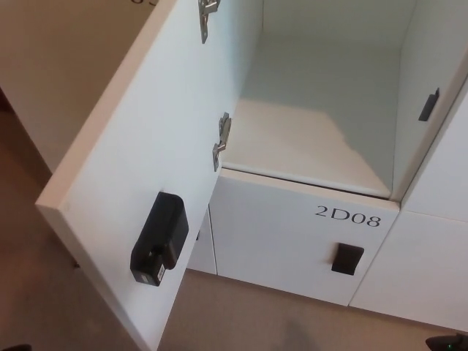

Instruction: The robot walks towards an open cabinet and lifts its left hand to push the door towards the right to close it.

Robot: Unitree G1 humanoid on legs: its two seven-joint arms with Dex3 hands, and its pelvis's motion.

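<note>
The white cabinet door (pixel 146 146) stands wide open, swung out to the left, with its inner face towards me. A black lock box (pixel 159 239) is fixed low on that face. Two metal hinges (pixel 221 140) join the door to the cabinet. The open compartment (pixel 322 124) is empty, with a black latch plate (pixel 428 105) on its right wall. Only a dark sliver of my left hand (pixel 14 347) shows at the bottom left edge, well below the door. A dark bit of my right hand (pixel 447 342) shows at the bottom right corner.
Below the open compartment is a shut white locker marked 2D08 (pixel 348 216) with a black handle (pixel 346 259). More shut white lockers (pixel 431 241) stand to the right. Brown floor (pixel 241 322) lies in front, and the door's lower corner juts out over it.
</note>
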